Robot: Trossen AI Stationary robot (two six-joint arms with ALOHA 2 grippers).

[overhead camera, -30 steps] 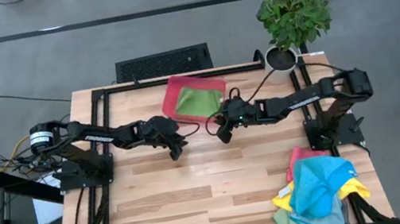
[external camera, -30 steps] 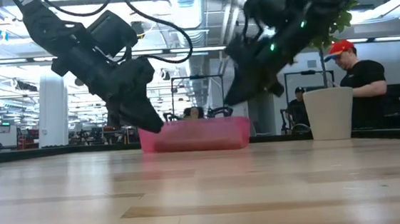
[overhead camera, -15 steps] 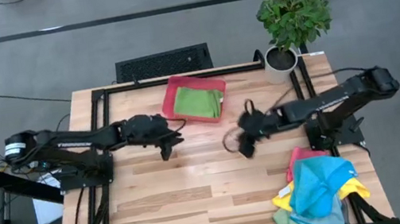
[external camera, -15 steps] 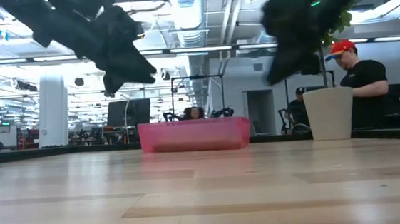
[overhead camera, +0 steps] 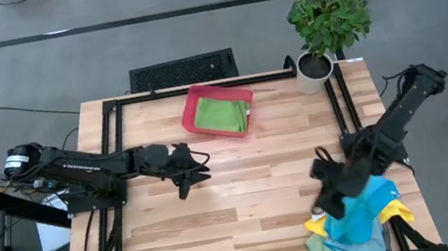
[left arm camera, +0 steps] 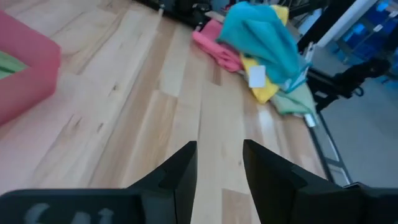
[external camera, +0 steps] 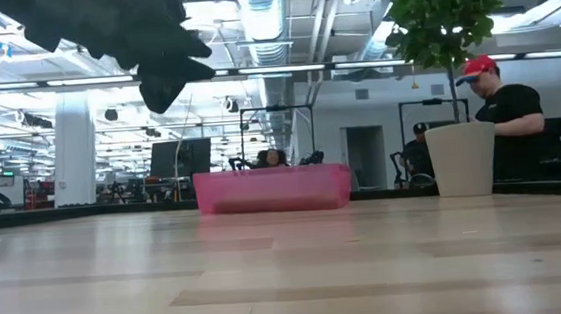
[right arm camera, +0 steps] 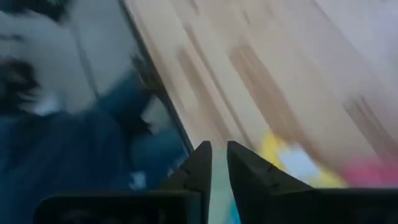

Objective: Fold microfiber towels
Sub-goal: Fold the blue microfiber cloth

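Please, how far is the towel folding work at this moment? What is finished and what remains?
Done: one folded green towel lies in the red tray. In hand: nothing is gripped; the right gripper is above the edge of the unfolded pile at the table's corner, fingers only slightly apart, while the left gripper waits open over bare table. Left: the whole pile of blue, yellow, pink and green towels.

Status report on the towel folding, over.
Right hand at the towel pile, empty, fingers barely apart. Left hand idle mid-table, open. Green towel in red tray. Nothing obstructing.
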